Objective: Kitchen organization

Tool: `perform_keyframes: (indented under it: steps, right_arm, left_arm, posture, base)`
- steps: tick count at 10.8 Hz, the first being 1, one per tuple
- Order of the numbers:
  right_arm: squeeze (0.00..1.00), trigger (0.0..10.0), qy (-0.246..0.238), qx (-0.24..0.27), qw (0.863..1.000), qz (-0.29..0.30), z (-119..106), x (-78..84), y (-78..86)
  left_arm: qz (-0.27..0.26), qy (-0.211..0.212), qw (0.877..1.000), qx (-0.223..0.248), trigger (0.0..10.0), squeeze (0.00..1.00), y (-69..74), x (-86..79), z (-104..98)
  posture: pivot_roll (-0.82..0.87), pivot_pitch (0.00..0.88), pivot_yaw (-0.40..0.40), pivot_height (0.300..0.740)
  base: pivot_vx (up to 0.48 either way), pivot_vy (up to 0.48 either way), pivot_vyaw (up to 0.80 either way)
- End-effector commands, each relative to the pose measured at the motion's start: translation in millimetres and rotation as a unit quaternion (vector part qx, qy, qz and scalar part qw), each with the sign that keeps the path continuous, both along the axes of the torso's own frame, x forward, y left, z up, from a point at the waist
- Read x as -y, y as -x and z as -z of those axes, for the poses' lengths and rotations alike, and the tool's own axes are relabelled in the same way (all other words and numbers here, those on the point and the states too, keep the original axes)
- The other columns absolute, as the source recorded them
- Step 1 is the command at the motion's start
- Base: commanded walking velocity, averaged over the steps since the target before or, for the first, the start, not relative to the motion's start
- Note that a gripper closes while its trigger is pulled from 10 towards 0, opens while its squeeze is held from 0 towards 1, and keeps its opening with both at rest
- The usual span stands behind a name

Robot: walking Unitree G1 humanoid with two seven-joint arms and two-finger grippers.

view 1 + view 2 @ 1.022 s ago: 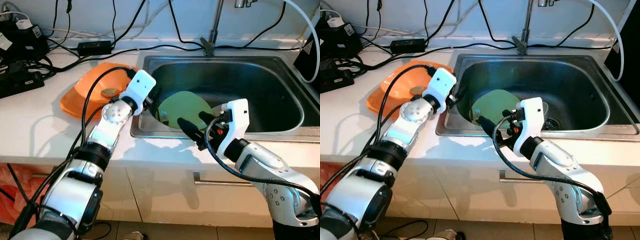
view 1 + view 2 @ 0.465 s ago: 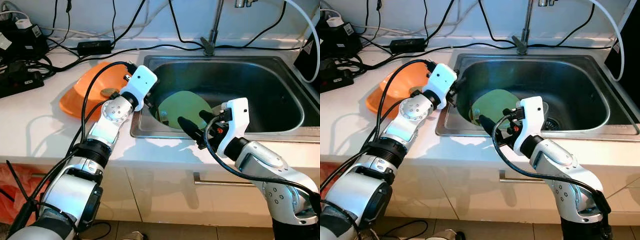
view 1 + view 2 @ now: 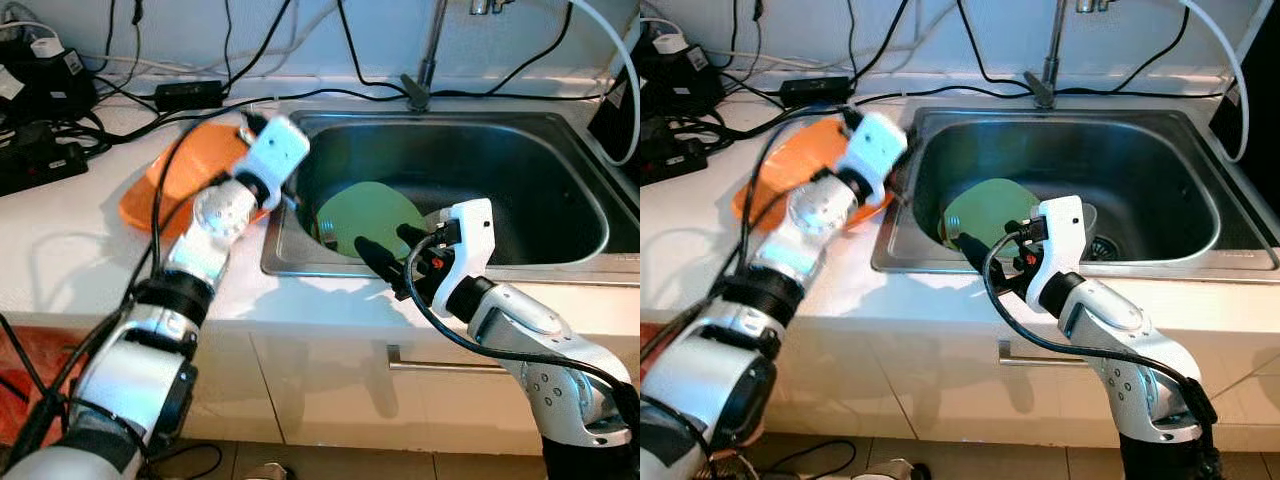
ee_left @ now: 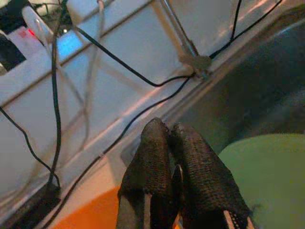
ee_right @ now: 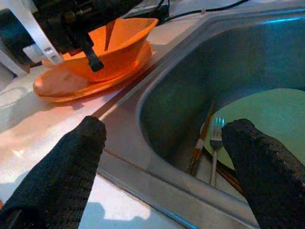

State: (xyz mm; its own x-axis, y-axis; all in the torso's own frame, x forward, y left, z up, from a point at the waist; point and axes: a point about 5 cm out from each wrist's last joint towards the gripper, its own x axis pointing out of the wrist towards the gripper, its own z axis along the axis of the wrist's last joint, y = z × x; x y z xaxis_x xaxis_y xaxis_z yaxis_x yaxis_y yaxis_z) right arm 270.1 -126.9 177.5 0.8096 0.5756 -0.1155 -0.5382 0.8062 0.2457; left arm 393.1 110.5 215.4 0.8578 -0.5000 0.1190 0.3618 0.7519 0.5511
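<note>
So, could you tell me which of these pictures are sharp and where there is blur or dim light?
In the left and right eye views the left arm is motion-blurred, while the sink, green plate and right gripper are crisp. The left wrist view is dim and soft, with the left gripper shut. The right wrist view is bright, with the orange dishes clear and its near fingertips soft.

The sink (image 3: 560,235) is set in the counter (image 3: 60,250), with the faucet (image 3: 425,70) behind it. A plate (image 3: 370,215) lies in the sink's left part; a fork (image 5: 214,143) rests at its edge. Bowls (image 5: 95,57) sit on the counter, just left of the sink. Cables (image 3: 130,90) lie behind the bowls, along the wall.
</note>
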Motion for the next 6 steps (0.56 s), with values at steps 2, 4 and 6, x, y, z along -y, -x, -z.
perform_keyframes:
  steps: [2,4,6]
  right_arm:
    - [0.0,10.0,0.004,0.01,1.0,-0.002,-3,-0.7,-3.1]
    - [0.0,10.0,0.002,0.011,1.0,-0.002,-2,-1.4,-4.3]
    - [0.0,10.0,0.0,0.011,1.0,-0.001,-2,-2.1,-5.6]
  left_arm:
    - [0.001,-0.003,1.0,0.012,0.0,0.0,1.3,-0.4,0]
    - [0.001,-0.006,0.998,0.059,0.0,0.0,4.0,-5.4,-14]
    - [-0.005,-0.018,0.993,0.119,0.0,0.0,6.9,-12.9,-36]
  posture:
    - [0.06,0.028,0.036,0.74]
    - [0.06,0.023,0.036,0.74]
    - [0.07,0.017,0.038,0.74]
  base:
    - [0.0,0.0,0.0]
    - [0.0,0.0,0.0]
    - [0.0,0.0,0.0]
